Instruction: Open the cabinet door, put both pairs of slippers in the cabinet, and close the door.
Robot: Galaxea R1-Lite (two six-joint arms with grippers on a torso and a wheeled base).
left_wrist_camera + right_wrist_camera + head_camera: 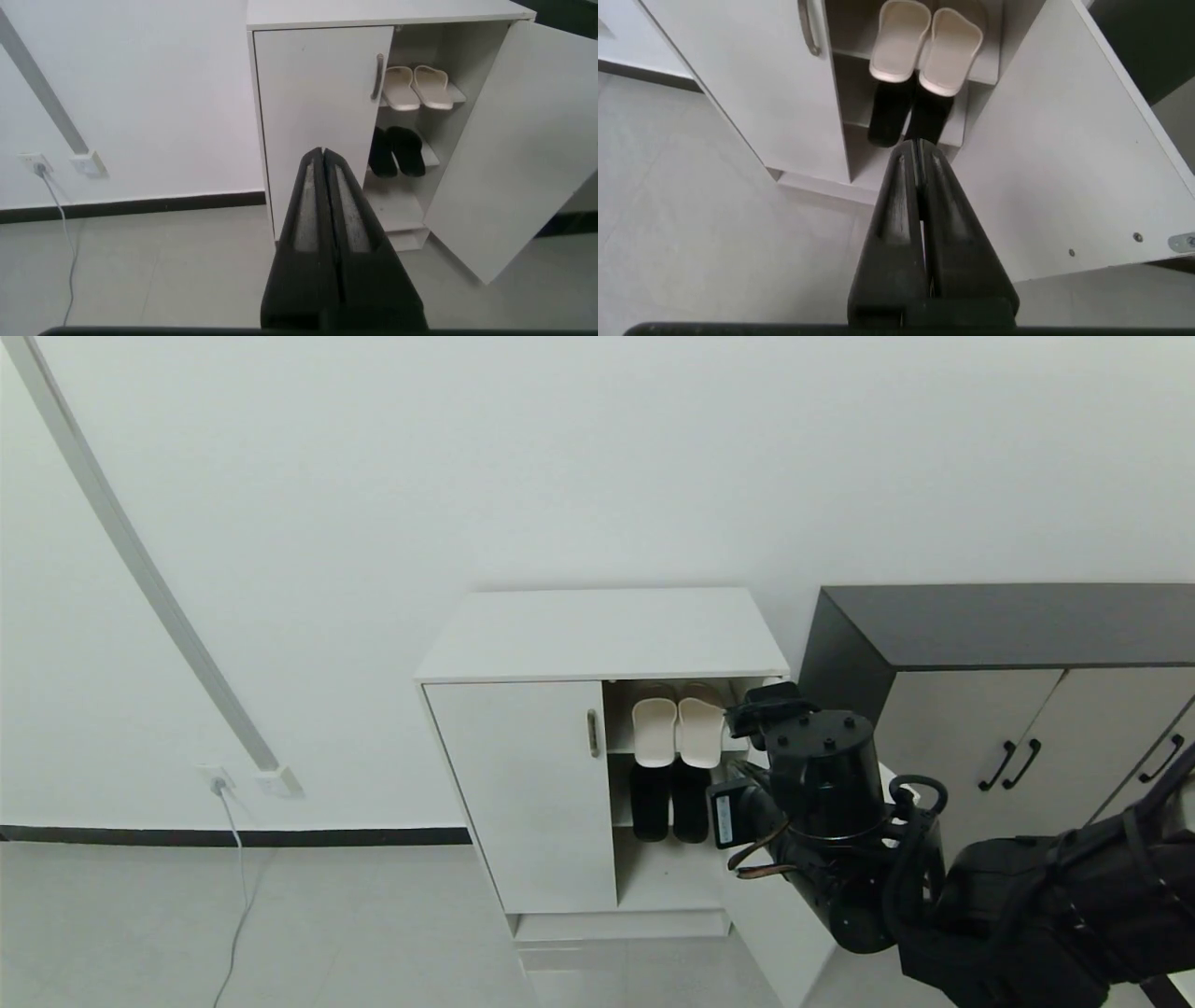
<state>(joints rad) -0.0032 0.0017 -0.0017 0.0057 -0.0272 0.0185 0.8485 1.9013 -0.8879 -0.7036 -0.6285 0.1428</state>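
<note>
the cable (238, 896) from the wall socket (217, 779) at far left runs off the bottom edge of the head view. further right, the open door (533, 140) of the white cabinet (597, 635) is largely covered in the head view by the right arm (822, 803), and just its lower corner shows beneath. the left wrist view shows far more of it, swung out on the right side of the opening. the far ends of the black slippers (667, 807) are tucked under the shelf above and hard to make out in the shadow. the dark cabinet (1008, 625) at far right is cut off by the frame edge.

the left gripper (323, 159) hangs in front of the cabinet, well apart from it, its two fingers pressed flat together with nothing between them. the right gripper (915, 149) is nearer the opening, close to the inner face of the open door, its fingers closed to a thin seam and holding nothing. whether it touches the door cannot be told.

the cabinet's left door (523, 793) is closed, its slim handle (592, 733) upright by the inner edge. in the right compartment the white slippers (677, 728) lie side by side on the upper shelf, their near ends jutting past the shelf edge. the black slippers sit side by side on the shelf directly below.
</note>
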